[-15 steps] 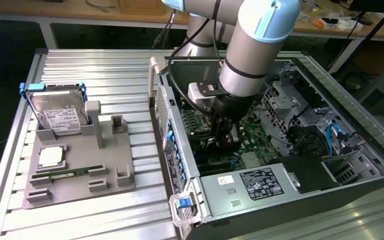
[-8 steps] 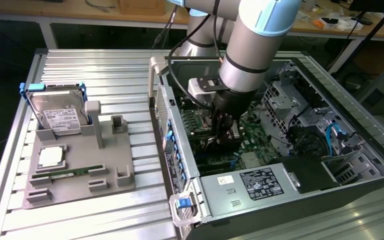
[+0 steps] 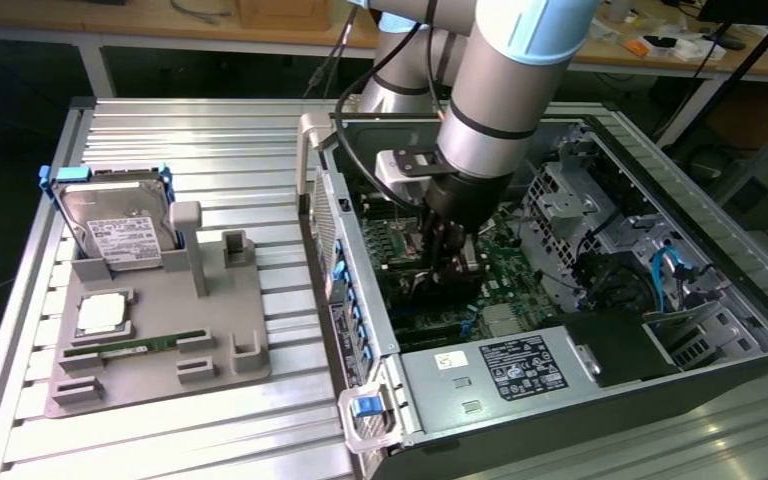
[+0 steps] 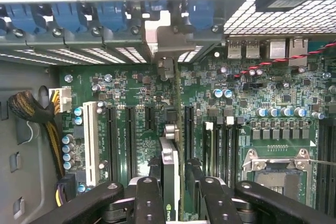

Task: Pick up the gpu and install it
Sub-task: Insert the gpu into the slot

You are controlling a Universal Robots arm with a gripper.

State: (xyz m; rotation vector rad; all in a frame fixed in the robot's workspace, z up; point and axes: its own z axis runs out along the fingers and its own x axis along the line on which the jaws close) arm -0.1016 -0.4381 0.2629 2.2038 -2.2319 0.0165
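Observation:
The gpu [image 4: 178,103] is seen edge-on in the wrist view as a thin green card standing upright over the motherboard's [image 4: 262,93] expansion slots. Its silver end bracket [image 4: 165,40] sits against the case's rear slot openings. My gripper [image 4: 176,187] is shut on the card's top edge, with one black finger [image 4: 149,195] on each side. In the exterior view the gripper [image 3: 444,262] reaches down into the open computer case [image 3: 357,310], low over the motherboard. I cannot tell whether the card's connector sits in a slot.
A grey holder [image 3: 157,370] lies at the exterior view's left with a hard drive [image 3: 117,228], a processor chip [image 3: 101,315] and a memory stick [image 3: 131,347]. Inside the case are a power supply [image 3: 518,365], drive cages and cables [image 3: 664,265]. A yellow-black cable bundle [image 4: 31,108] lies beside the slots.

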